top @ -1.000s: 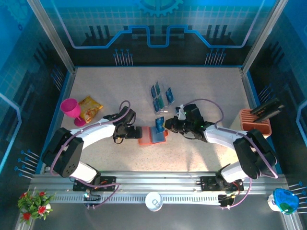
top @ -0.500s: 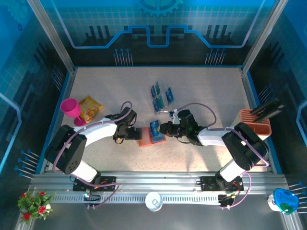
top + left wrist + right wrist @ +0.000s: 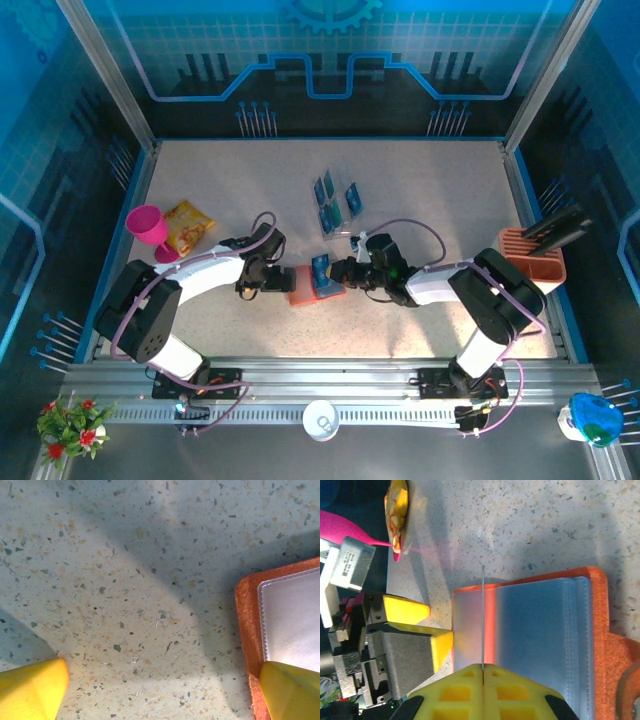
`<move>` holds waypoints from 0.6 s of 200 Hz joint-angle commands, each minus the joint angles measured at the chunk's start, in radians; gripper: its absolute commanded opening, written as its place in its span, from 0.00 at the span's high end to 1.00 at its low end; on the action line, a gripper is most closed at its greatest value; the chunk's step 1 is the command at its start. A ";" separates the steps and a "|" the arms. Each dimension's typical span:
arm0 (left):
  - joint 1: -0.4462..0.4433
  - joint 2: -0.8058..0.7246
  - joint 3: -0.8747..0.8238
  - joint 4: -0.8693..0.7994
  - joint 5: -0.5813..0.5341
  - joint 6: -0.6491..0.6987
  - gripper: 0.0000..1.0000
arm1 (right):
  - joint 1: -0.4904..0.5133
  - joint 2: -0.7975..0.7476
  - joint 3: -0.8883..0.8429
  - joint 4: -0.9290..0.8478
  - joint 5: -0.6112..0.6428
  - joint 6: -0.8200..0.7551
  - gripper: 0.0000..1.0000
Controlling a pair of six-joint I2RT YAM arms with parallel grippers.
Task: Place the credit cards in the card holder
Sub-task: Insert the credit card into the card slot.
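Orange leather-look card holder, listed view by view.

Top external: you had the card holder lying open on the worktop, midway between the left and right edges and towards the near edge. Your left gripper was at its left side. Your right gripper was at its right side, carrying one blue credit card above it. Spare credit cards lay clustered towards the far edge, well apart. Also present: pink goblet and snack packet by the left edge, slotted box by the right edge.

Left wrist: your jaws stood wide apart, holding nothing. One yellow fingertip overlapped the holder's orange border beside the clear pocket; the other was over bare worktop. Whether it pressed down, I cannot tell.

Right wrist: your fingers were clamped on the credit card, seen edge-on as a thin line, between the clear pocket and the grey-blue pocket.

Handling, as judgement: the step was slotting the card. Pin the border flat with the left fingertip, tilt the card until its leading edge meets the pocket mouth, slide it along the pocket, and release once it is seated.

View differences: the overhead gave the layout and spares but was too coarse for alignment, which the right wrist view supplied. The left wrist view supplied the fingertip overlap.
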State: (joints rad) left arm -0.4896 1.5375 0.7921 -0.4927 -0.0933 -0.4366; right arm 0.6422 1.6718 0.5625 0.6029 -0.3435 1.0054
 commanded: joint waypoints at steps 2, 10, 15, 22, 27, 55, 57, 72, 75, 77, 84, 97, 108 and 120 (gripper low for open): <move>-0.009 0.009 0.007 -0.054 -0.013 0.016 0.01 | 0.017 0.029 -0.009 0.056 0.013 0.010 1.00; -0.010 0.010 0.006 -0.053 -0.012 0.017 0.01 | 0.017 0.036 -0.009 0.062 0.009 0.013 1.00; -0.011 0.009 0.007 -0.053 -0.012 0.017 0.01 | 0.019 0.039 -0.009 0.065 0.009 0.015 1.00; -0.011 0.008 0.006 -0.053 -0.012 0.017 0.01 | 0.019 0.044 -0.009 0.070 0.008 0.017 1.00; -0.012 0.009 0.006 -0.053 -0.013 0.018 0.01 | 0.018 0.049 -0.009 0.073 0.006 0.019 1.00; -0.013 0.009 0.005 -0.052 -0.010 0.023 0.01 | 0.022 0.066 -0.010 0.093 -0.002 0.032 1.00; -0.013 0.008 0.004 -0.051 -0.010 0.024 0.01 | 0.022 0.066 -0.010 0.095 -0.003 0.032 1.00; -0.013 0.007 0.004 -0.049 -0.008 0.025 0.01 | 0.024 0.070 -0.012 0.101 -0.003 0.036 1.00; -0.013 0.007 0.003 -0.049 -0.007 0.025 0.01 | 0.025 0.071 -0.012 0.103 -0.005 0.038 1.00; -0.013 0.008 0.003 -0.048 -0.008 0.025 0.01 | 0.025 0.072 -0.012 0.104 -0.006 0.038 1.00; -0.013 0.007 0.003 -0.047 -0.007 0.027 0.01 | 0.025 0.073 -0.013 0.108 -0.007 0.040 1.00; -0.014 0.008 0.003 -0.046 -0.007 0.027 0.01 | 0.026 0.078 -0.015 0.116 -0.009 0.044 1.00; -0.014 0.008 0.003 -0.046 -0.006 0.028 0.01 | 0.025 0.081 -0.015 0.121 -0.012 0.047 1.00; -0.013 0.006 0.005 -0.046 -0.004 0.030 0.01 | 0.028 0.087 -0.016 0.120 -0.014 0.048 1.00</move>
State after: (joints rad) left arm -0.4950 1.5375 0.7921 -0.4931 -0.0982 -0.4339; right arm 0.6548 1.7363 0.5613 0.6861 -0.3489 1.0470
